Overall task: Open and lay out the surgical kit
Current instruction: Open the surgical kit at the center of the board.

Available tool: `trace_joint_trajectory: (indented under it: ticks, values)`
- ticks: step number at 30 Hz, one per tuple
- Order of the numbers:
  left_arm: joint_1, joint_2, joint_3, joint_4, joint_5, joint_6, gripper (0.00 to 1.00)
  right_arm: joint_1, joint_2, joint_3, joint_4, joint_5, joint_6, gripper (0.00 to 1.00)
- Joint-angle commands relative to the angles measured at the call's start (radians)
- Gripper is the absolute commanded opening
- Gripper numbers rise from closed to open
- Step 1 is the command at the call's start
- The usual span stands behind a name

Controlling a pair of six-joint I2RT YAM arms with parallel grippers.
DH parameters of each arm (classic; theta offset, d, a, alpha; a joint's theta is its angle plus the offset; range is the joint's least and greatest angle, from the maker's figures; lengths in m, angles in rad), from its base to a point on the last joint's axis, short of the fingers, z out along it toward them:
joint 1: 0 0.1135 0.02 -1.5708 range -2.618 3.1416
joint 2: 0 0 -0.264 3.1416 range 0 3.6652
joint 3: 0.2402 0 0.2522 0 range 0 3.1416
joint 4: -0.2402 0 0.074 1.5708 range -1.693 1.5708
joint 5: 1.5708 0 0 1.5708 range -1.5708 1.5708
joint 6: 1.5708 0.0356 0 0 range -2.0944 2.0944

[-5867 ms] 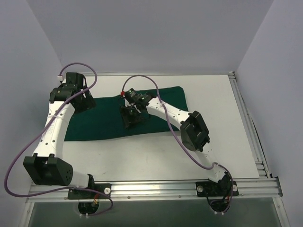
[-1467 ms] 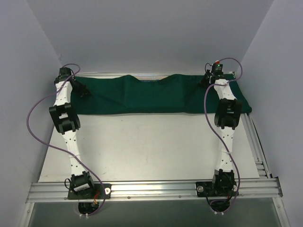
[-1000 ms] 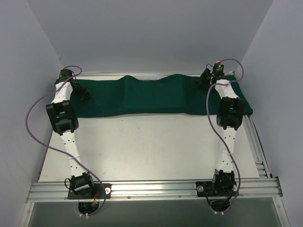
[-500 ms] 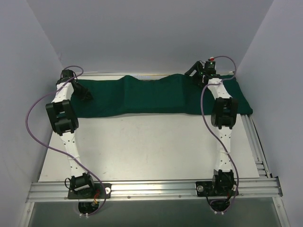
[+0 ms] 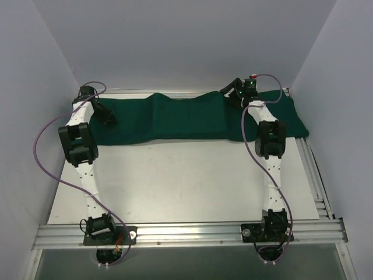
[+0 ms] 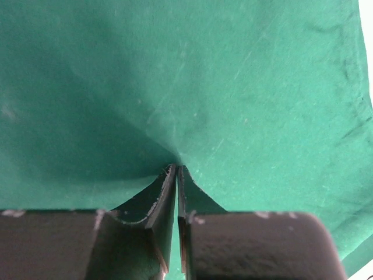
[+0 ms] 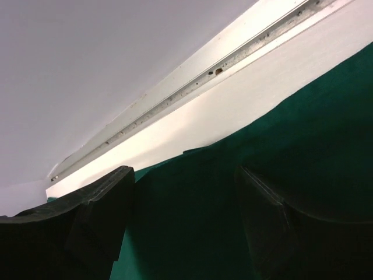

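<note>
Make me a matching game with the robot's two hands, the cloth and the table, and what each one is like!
Things:
1. left hand
2. right hand
3. green cloth
4. table

What it is like:
A. white
B. open, holding nothing
C. spread along the far side
D. shut, pinching the green cloth

Pairs: 1-D, 2-B, 3-C, 4-A
</note>
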Motion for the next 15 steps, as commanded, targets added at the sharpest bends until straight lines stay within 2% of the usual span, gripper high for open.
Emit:
trace_joint_trajectory:
  ticks: [1, 2, 3, 5, 8, 9, 11, 12, 15]
  values:
    - [-0.010, 0.013, 0.025, -0.064, -0.023, -0.006, 0.14, -0.027, -0.054, -0.086, 0.091, -0.022, 0.051, 0.70]
    - [-0.010, 0.010, 0.008, -0.056, -0.024, -0.008, 0.14, -0.030, -0.050, -0.078, 0.090, -0.030, 0.048, 0.67]
    - [-0.010, 0.006, 0.001, -0.051, -0.026, -0.008, 0.13, -0.032, -0.044, -0.065, 0.066, -0.034, 0.037, 0.60]
    - [-0.010, -0.002, -0.009, -0.045, -0.027, -0.008, 0.13, -0.033, -0.031, -0.043, 0.073, -0.072, 0.037, 0.57]
    - [-0.012, -0.004, -0.010, -0.044, -0.026, -0.009, 0.12, -0.033, -0.042, -0.058, 0.113, -0.103, 0.038, 0.47]
    - [-0.012, -0.005, -0.010, -0.042, -0.024, -0.009, 0.12, -0.033, -0.047, -0.061, 0.133, -0.109, 0.034, 0.38]
    - [-0.012, -0.010, -0.010, -0.044, -0.024, -0.005, 0.11, -0.033, -0.056, -0.074, 0.163, -0.137, 0.038, 0.28]
    - [-0.012, -0.013, -0.012, -0.045, -0.024, -0.003, 0.10, -0.033, -0.057, -0.074, 0.194, -0.151, 0.044, 0.18]
    - [-0.012, -0.027, -0.018, -0.050, -0.029, 0.003, 0.10, -0.033, -0.059, -0.083, 0.269, -0.198, 0.083, 0.09]
